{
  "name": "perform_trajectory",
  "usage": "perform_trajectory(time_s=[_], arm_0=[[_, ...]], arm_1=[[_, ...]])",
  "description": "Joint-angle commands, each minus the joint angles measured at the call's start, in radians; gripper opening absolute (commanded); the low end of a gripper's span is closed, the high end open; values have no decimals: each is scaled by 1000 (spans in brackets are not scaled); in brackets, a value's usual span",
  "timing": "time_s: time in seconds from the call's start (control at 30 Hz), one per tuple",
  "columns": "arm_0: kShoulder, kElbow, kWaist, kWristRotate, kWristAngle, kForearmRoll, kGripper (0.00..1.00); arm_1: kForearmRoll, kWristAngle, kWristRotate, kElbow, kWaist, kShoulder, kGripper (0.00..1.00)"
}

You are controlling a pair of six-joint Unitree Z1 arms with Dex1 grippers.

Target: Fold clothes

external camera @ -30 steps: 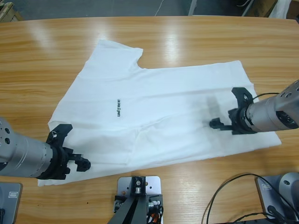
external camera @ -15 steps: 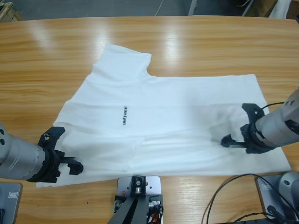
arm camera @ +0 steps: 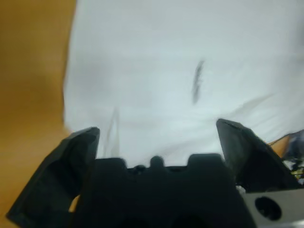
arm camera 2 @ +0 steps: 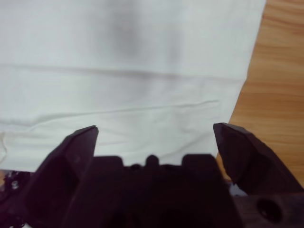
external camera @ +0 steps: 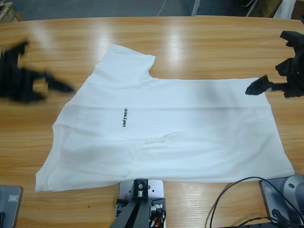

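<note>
Two grippers, both wide open and empty: left gripper off the shirt's sleeve side, probably raised, though it's blurred; right gripper by the hem corner. One white shirt lies spread on the table between them. Half a second ago both sat low at its near edge.

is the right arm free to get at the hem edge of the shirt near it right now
Probably yes. The right gripper hangs open and empty just past the T-shirt at its hem edge, which lies flat on the table with nothing on it or in between.
</note>
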Motion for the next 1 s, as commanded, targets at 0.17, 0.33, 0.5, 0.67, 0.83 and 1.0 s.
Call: perform_trajectory(time_s=[0.17, 0.33, 0.5, 0.67, 0.83, 1.0], arm_0=[[706, -956, 299, 361, -293, 279, 953], [819, -1068, 314, 402, -235, 382, 950], [914, -1182, 307, 448, -181, 462, 956], [1019, -1368, 285, 435, -155, 534, 959], [1117, -1524, 250, 416, -154, 629, 912], [1202, -1654, 228, 414, -120, 696, 834]], arm_1=[[-42, 139, -200, -50, -194, 216, 1000], [-87, 149, -207, -44, -195, 275, 1000], [-123, 146, -221, -38, -195, 316, 1000], [-181, 148, -221, -9, -194, 343, 1000], [-227, 147, -220, 31, -195, 345, 996], [-265, 141, -220, 74, -194, 338, 996]])
